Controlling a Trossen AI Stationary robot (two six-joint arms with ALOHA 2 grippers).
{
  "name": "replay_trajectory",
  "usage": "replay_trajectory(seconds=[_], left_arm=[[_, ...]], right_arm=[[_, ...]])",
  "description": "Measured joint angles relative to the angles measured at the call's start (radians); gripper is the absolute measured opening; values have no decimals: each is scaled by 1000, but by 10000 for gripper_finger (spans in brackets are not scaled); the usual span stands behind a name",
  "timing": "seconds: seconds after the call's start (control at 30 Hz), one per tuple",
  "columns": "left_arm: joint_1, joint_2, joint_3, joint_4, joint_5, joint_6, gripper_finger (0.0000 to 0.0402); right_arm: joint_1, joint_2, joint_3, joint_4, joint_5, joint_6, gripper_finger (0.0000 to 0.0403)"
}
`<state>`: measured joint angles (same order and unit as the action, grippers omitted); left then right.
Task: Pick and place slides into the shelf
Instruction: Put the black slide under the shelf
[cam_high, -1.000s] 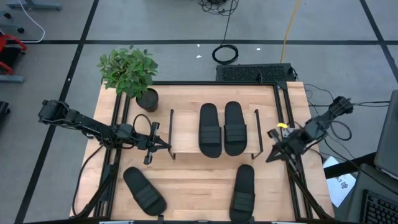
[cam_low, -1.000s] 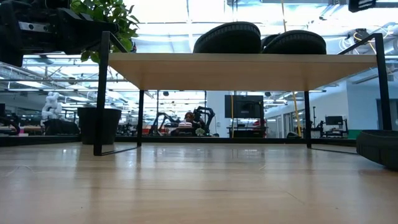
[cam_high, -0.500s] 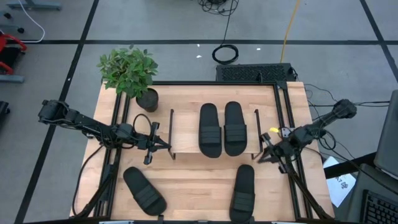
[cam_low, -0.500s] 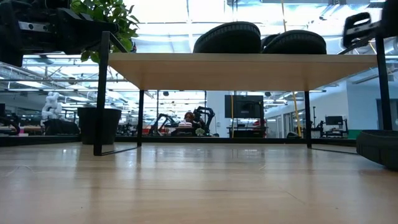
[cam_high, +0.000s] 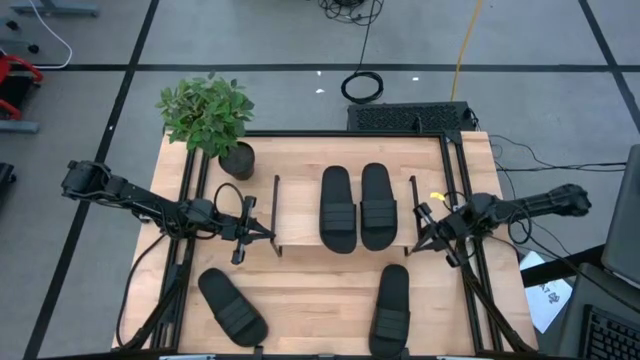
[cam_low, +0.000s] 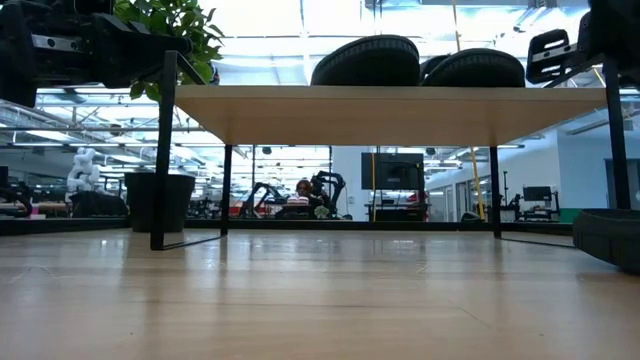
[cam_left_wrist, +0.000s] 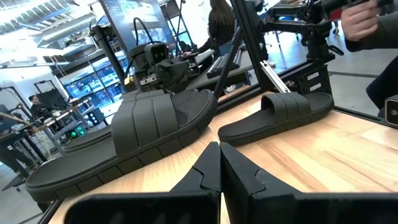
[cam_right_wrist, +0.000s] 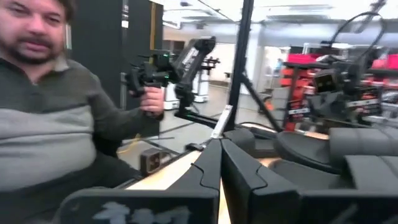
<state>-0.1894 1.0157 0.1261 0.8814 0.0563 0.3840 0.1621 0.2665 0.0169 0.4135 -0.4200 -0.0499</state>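
Two black slides (cam_high: 357, 207) are set on the shelf (cam_high: 300, 215); the right pincer (cam_high: 418, 238), closed and empty, is held at its 3 o'clock edge.

The shelf (cam_high: 300, 215) stands mid-table, with two slides (cam_high: 337, 208) (cam_high: 376, 205) lying side by side on the right part of its top board. Two more slides lie on the table (cam_high: 300, 300) nearer the front edge: one (cam_high: 231, 306) front-left of the shelf, one (cam_high: 391, 310) front-right. A potted plant (cam_high: 210, 118) sits at the table's back-left corner. The left gripper (cam_high: 262, 232) hangs just beside the shelf's left end, the right gripper (cam_high: 420, 238) just beside its right end.
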Motion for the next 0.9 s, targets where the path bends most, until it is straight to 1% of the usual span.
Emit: replay_trajectory(seconds=[0.1,0.17,0.27,0.4,0.5,0.63,0.77,0.9], left_arm=[[0,0,0,-1,-1,2,3],[0,0,0,-1,-1,3,3],[0,0,0,-1,-5,3,3],[0,0,0,-2,-6,3,3],[0,0,0,-2,-6,3,3],[0,0,0,-2,-6,2,3],[0,0,0,-2,-6,-5,3],[0,0,0,-2,-6,-23,3]], right_arm=[[-4,0,0,8,-83,1,0],[-4,0,-1,41,-106,-14,0],[-4,0,-1,110,-98,-34,0],[-18,0,-1,142,-6,-65,0],[-62,0,-1,101,-1,-79,0],[-140,0,-1,102,-10,-67,0],[-217,0,-1,177,-118,-34,0],[-266,0,-1,271,-185,15,0]])
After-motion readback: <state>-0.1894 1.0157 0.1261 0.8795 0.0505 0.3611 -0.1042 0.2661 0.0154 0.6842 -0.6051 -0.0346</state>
